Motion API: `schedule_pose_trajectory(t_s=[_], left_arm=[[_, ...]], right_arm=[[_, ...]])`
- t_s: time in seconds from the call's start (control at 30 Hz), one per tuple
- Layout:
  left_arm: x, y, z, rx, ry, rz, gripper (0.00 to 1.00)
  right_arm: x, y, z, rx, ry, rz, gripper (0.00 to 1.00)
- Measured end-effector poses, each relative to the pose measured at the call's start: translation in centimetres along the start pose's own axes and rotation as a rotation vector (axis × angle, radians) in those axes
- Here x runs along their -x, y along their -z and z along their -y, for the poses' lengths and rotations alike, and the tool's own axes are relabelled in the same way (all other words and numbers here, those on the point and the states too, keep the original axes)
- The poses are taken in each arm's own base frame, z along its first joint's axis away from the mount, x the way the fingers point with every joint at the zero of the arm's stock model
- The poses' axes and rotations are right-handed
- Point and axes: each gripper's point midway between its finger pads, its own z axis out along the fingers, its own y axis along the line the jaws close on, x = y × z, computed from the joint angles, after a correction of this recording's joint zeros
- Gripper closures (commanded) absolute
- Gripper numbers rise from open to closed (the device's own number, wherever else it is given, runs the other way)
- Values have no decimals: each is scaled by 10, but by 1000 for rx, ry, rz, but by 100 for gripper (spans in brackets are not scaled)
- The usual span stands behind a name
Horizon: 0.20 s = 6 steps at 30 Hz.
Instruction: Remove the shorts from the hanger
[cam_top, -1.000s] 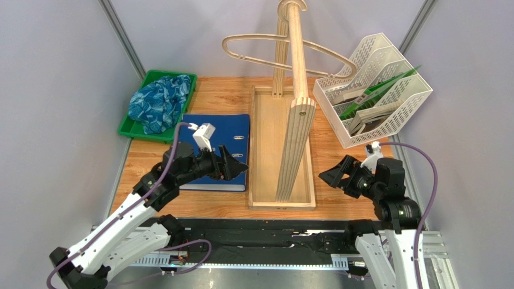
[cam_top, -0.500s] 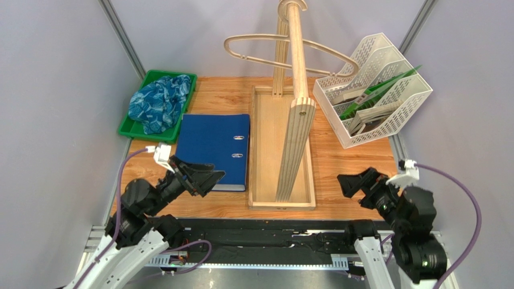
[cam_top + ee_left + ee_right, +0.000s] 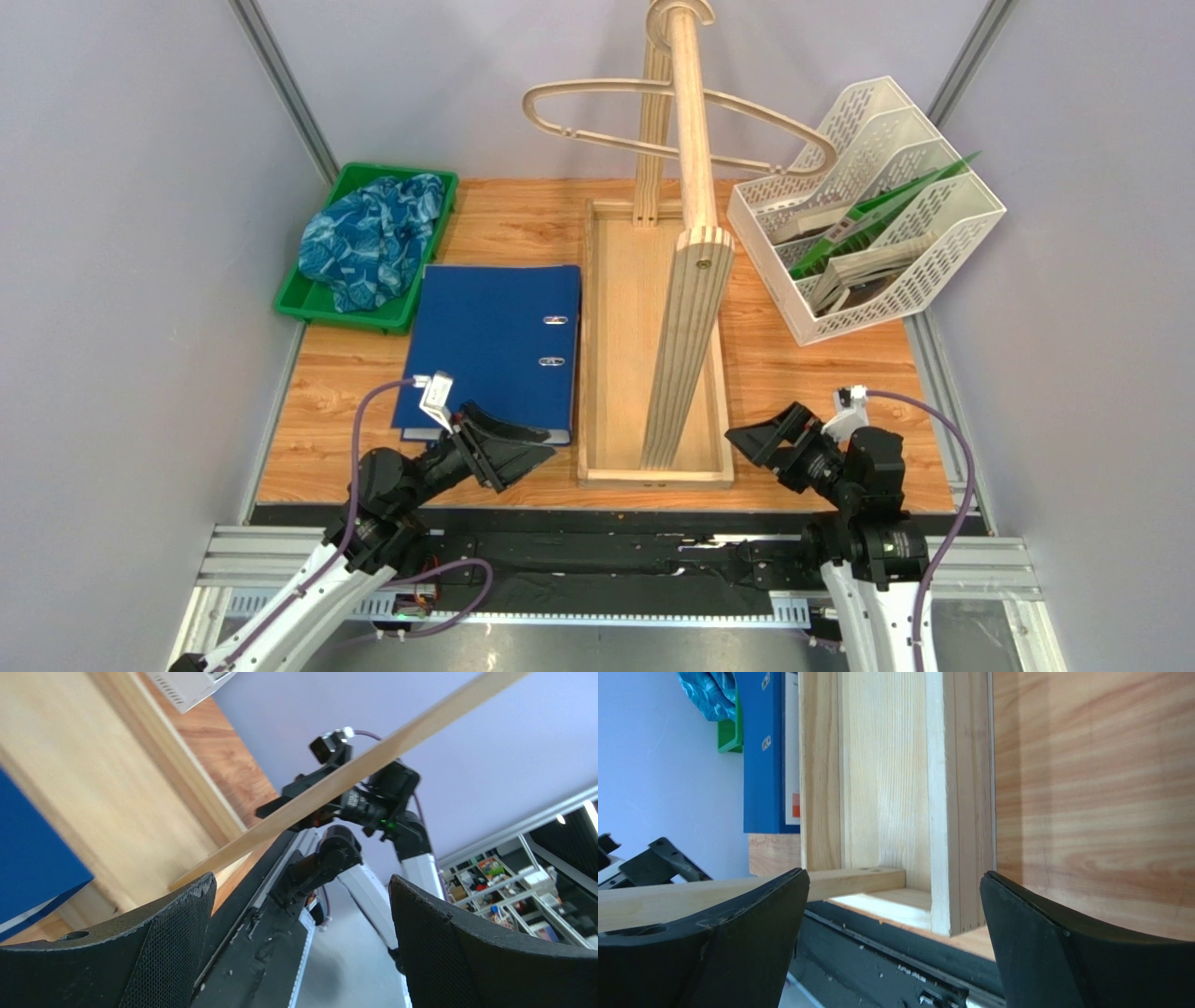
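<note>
The shorts, blue with a pale wavy print, lie crumpled in a green tray at the back left; a corner of them shows in the right wrist view. The bare light-wood hanger hangs on the upright wooden stand. My left gripper is open and empty, well above the table near its front edge by the blue binder. My right gripper is open and empty near the front edge, right of the stand's base.
The stand's long wooden base tray runs down the middle; it also shows in the right wrist view. A white mesh file rack with green folders sits back right. Grey walls close in both sides.
Both arms have pulled back and down toward their bases at the near edge. The left gripper moved toward the binder's near edge. Shorts and hanger have not moved.
</note>
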Motion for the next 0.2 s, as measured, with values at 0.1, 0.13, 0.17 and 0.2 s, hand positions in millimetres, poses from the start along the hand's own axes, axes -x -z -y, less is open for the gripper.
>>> schedule_pose_trajectory(t_s=[0.1,0.13,0.17,0.2], left_arm=[[5,0,18,-80,-26,12,5],[6,1,22,-98,-33,13,5],[5,1,24,-106,-37,9,5],[4,1,25,-111,-40,5,5]], right_arm=[[3,-8,3,20,17,18,0],[2,-12,6,24,17,19,0],[1,-15,8,28,15,17,0],[2,-18,8,38,12,23,0]])
